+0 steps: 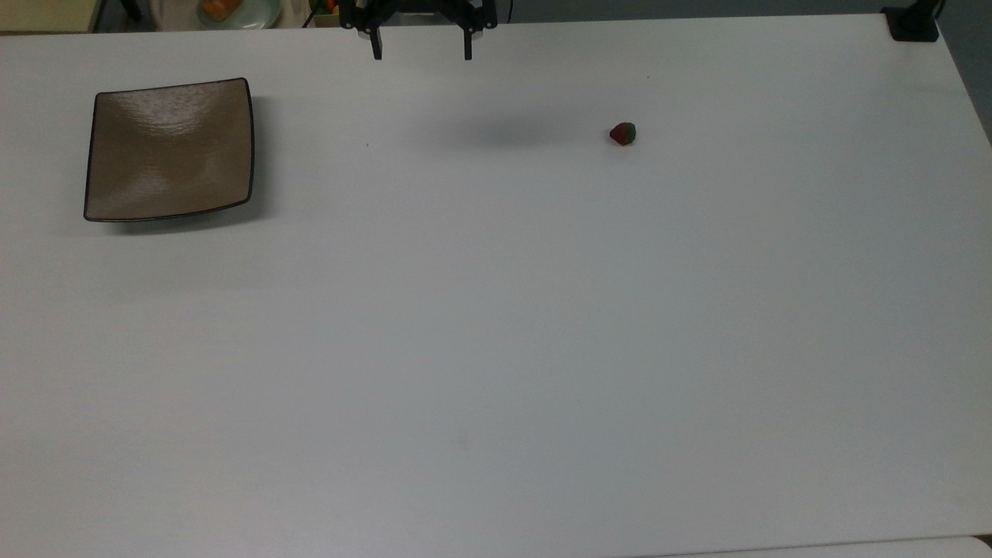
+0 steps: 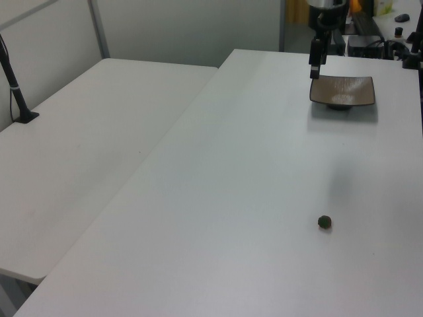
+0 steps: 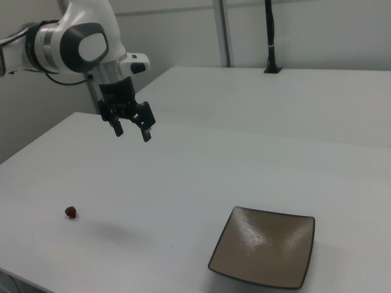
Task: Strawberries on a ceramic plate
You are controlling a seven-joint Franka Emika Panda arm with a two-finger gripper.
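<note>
Strawberries here come down to one tiny red strawberry with a dark green cap (image 1: 622, 134), lying alone on the white surface (image 1: 496, 349), toward the top view's right. You have the square glossy brown ceramic plate (image 1: 169, 149) well apart from it, toward the top view's left, empty and ready to receive it. Your black two-finger gripper (image 3: 131, 127) hangs high above the surface, between the two things as the top view shows them, with its jaws spread wide and holding nothing, likely so it can descend over the small fruit. Judging by this, you have not yet begun the pick.
</note>
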